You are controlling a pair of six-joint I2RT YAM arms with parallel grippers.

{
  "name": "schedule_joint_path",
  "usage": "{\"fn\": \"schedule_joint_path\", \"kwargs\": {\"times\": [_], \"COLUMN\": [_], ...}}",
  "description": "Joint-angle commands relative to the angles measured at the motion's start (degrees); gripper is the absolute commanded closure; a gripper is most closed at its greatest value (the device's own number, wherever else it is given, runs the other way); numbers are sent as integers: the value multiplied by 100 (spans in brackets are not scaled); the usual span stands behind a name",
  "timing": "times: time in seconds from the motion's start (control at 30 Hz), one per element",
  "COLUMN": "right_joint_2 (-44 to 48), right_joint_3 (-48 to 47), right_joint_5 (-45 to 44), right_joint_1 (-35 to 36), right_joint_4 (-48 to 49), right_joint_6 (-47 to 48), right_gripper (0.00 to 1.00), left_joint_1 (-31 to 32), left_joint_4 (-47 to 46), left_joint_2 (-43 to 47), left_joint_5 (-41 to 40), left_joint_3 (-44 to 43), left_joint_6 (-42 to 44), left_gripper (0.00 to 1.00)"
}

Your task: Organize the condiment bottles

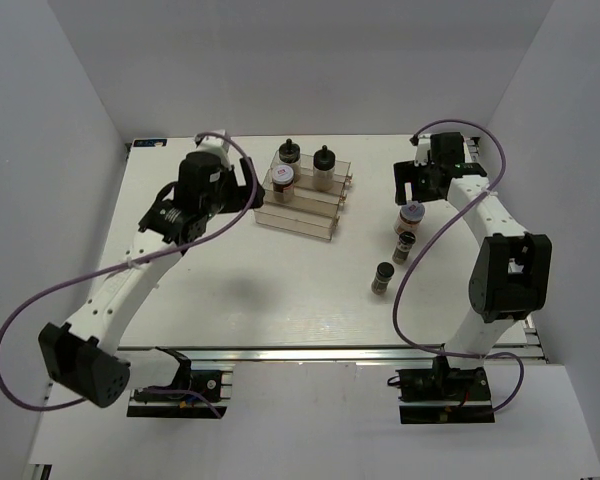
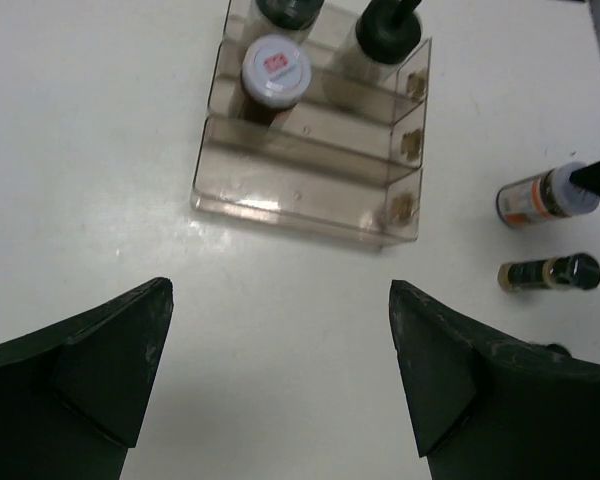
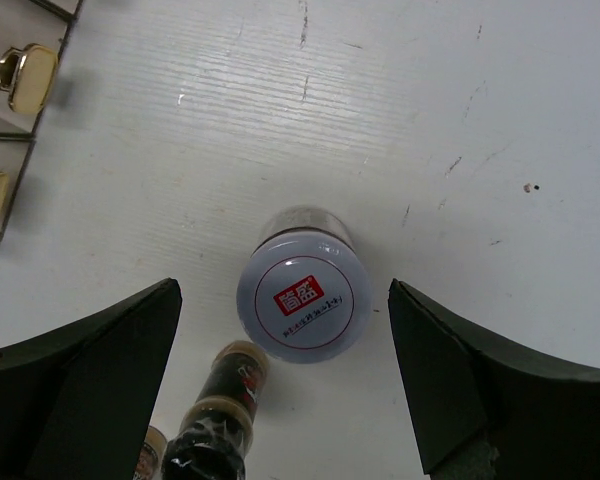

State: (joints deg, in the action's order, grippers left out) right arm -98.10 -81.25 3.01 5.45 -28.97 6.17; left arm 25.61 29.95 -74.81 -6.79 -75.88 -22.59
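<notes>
Your right tool (image 3: 285,287) stands apart, a white-lidded jar (image 3: 302,298) upright on the worktop (image 3: 450,90) straight ahead of it. Your left tool (image 2: 280,288) is apart too; the rack (image 2: 300,205) holding three bottles (image 2: 276,70) sits just ahead.

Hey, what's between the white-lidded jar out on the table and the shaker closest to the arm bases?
The other slim dark shaker sits between the jar and the near shaker; the top view shows it.

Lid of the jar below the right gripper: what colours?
White lid with red label; right wrist view.
</notes>
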Motion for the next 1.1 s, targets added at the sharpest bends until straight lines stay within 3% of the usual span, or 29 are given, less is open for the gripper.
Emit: {"fn": "schedule_joint_path", "kwargs": {"times": [0.0,0.27,0.8,1.07], "right_joint_2": [-121,-455,-605,-719], "right_joint_3": [-365,-163,-40,-75], "right_joint_5": [-28,-46,-151,-265], "right_joint_1": [-62,-80,-88,-88], "right_joint_4": [-56,-170,-364,-346], "right_joint_6": [-73,-81,42,94], "right_gripper": [11,11,12,18], "left_joint_1": [-12,-12,-12,-12], "left_joint_4": [194,239,266,239], "left_joint_2": [545,1284,1188,1161], "left_joint_5": [-147,-183,-86,-77], "left_joint_3": [538,1373,1435,1462], "left_joint_6": [-316,-887,-905,-905], "left_gripper": [2,2,2,2]}}
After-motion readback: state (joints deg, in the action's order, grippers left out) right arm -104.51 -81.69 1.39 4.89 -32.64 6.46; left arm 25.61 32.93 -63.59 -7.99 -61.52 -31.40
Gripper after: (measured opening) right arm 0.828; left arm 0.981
